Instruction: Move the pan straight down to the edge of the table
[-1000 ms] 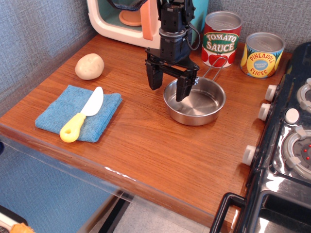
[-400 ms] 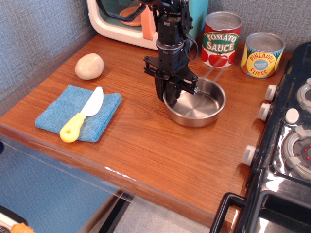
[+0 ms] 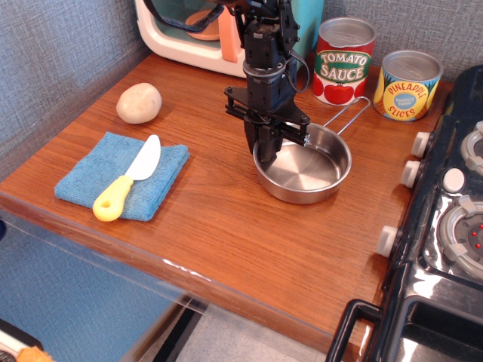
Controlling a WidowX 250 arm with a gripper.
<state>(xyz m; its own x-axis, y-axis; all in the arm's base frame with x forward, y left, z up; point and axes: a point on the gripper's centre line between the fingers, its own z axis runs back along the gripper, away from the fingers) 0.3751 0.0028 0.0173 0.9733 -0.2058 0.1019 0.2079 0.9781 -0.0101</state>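
Note:
The pan (image 3: 306, 170) is a small shiny steel pan on the reddish-brown wooden table (image 3: 226, 226), right of centre. Its wire loop handle (image 3: 349, 117) points up and right toward the cans. My black gripper (image 3: 266, 157) comes down from above and is shut on the pan's left rim. The pan looks slightly tilted, with the handle off the wood. The table's rounded front edge (image 3: 196, 283) lies well below the pan.
A tomato sauce can (image 3: 344, 60) and a pineapple can (image 3: 407, 84) stand behind the pan. A black toy stove (image 3: 445, 226) borders the right. A potato (image 3: 139, 102), a blue cloth (image 3: 122, 175) with a yellow-handled knife (image 3: 128, 185), and a toy microwave (image 3: 198, 34) sit left and back.
The gripper went from open over the pan's left rim to shut on it. The pan has since shifted slightly toward the front and its handle has lifted.

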